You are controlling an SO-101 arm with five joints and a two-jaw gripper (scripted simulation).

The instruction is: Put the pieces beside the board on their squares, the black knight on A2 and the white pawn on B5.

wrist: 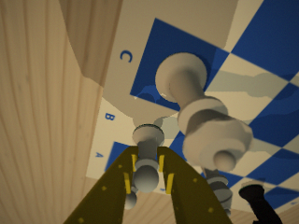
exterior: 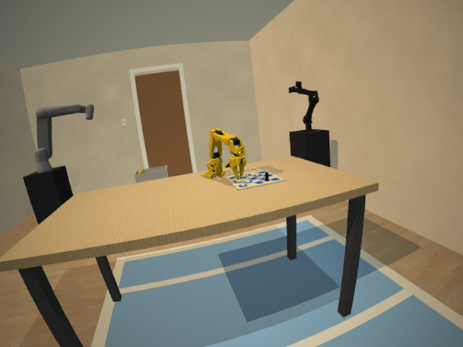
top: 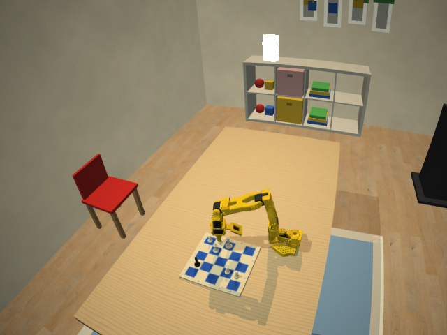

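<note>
The blue and cream chessboard (top: 221,263) lies on the wooden table in front of the arm. My gripper (wrist: 147,172) is shut on the white pawn (wrist: 147,161) and holds it upright by the head. The pawn is over the cream square at the board's edge by the letter B (wrist: 108,117), very low; I cannot tell if its base touches. The gripper also shows in the top view (top: 218,239), at the board's far corner. The black knight (top: 196,262) stands upright on a square at the board's left edge, and shows in the wrist view (wrist: 257,202).
Several white pieces stand on the board. A large one (wrist: 201,117) stands close beside the pawn in column C, and two more (top: 216,248) (top: 228,244) are near the gripper. Two others (top: 227,270) (top: 236,276) stand toward the near right corner. The arm's base (top: 286,243) is right of the board.
</note>
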